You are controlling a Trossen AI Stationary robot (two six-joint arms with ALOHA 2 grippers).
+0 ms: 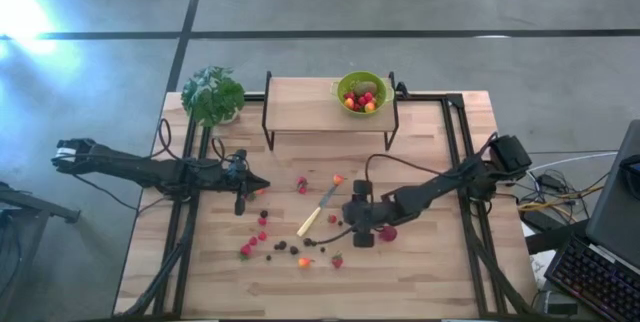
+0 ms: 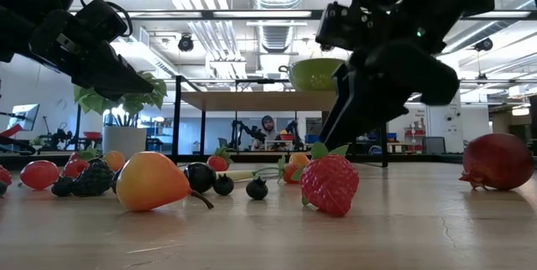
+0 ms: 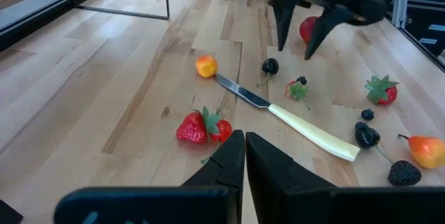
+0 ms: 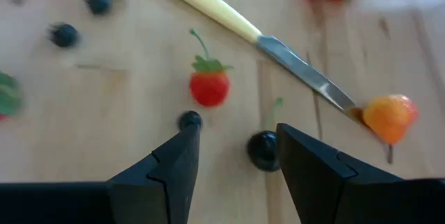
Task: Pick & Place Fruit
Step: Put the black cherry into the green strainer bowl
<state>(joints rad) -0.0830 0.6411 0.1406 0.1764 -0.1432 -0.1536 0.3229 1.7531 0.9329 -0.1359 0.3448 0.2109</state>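
Fruit lies scattered on the wooden table (image 1: pixel 430 272): strawberries (image 3: pixel 201 126), dark berries (image 3: pixel 367 135), an orange piece (image 3: pixel 206 65) and a larger red fruit (image 1: pixel 388 233). My right gripper (image 4: pixel 236 132) is open and slants down over the middle of the table. A dark cherry (image 4: pixel 263 147) lies on the wood below the gap between its fingers, nearer one finger. A small dark berry (image 4: pixel 189 120) lies by the other fingertip, and a small strawberry (image 4: pixel 209 87) lies just beyond. My left gripper (image 3: pixel 244 156) hangs shut above the table's left half, holding nothing.
A pale-handled knife (image 1: pixel 318 212) lies slantwise among the fruit, its blade tip by the orange piece. A green bowl (image 1: pixel 362 92) holding fruit stands on a raised wooden shelf (image 1: pixel 300 102) at the far side. A potted plant (image 1: pixel 212 94) stands at the far left.
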